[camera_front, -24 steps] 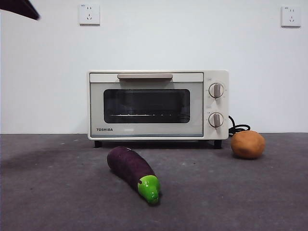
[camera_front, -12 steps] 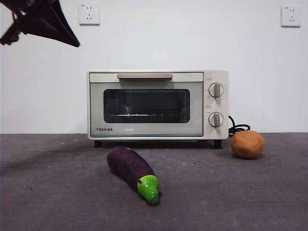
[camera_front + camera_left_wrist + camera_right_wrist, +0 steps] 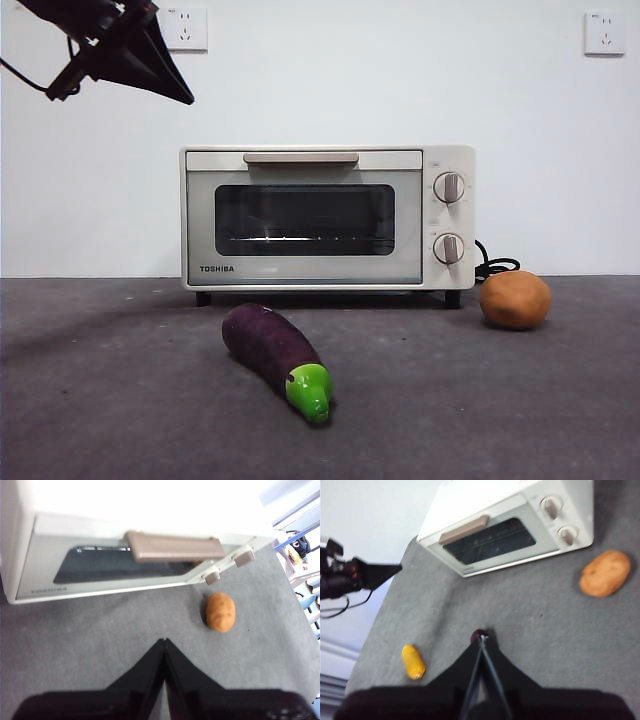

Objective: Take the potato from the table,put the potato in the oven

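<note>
The orange-brown potato (image 3: 515, 300) lies on the dark grey table (image 3: 120, 400), just right of the oven's front corner; it also shows as the potato (image 3: 221, 611) and the potato (image 3: 605, 573) in the wrist views. The cream TOSHIBA oven (image 3: 300, 218) has its glass door closed, and the left wrist view looks down on the oven (image 3: 125, 565) and its handle. My left gripper (image 3: 185, 98) hangs shut high above the table, left of the oven, holding nothing, with the left gripper (image 3: 164, 641) tips pressed together. My right gripper (image 3: 481, 638) is shut and empty, high over the near table, outside the front view.
A dark purple eggplant (image 3: 275, 350) with a green tip lies in front of the oven. A small orange-yellow oval object (image 3: 413, 661) rests on the table near its left edge. A black cord (image 3: 495, 267) trails behind the oven by the potato. Wall sockets (image 3: 186, 29) sit high on the white wall.
The left arm has come in from the top left corner of the front view, moving down and right toward the oven. Potato, eggplant and oven have not moved.
</note>
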`<action>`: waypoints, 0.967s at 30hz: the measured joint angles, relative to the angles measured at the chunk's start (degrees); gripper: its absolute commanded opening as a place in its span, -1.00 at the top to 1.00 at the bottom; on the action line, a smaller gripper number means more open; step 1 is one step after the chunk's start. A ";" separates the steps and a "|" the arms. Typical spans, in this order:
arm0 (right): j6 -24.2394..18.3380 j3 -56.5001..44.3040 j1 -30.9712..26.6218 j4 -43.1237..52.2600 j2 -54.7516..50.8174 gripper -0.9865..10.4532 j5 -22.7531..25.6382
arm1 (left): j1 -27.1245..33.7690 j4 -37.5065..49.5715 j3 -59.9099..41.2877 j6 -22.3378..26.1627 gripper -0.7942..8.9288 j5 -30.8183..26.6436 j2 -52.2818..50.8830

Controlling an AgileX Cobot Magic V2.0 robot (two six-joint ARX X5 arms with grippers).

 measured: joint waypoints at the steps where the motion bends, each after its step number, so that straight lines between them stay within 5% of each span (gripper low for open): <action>1: 0.02 0.00 0.00 0.00 0.46 0.83 -0.50 | 0.00 -0.52 1.60 0.00 0.85 0.00 1.14; 16: 0.02 0.00 0.00 -1.36 3.04 0.83 -0.90 | -2.19 -4.17 19.91 -0.04 0.85 -0.04 15.37; 29: 0.02 0.00 0.00 -3.19 3.06 0.83 -0.90 | -3.98 -1.97 23.58 0.02 0.85 -2.84 22.29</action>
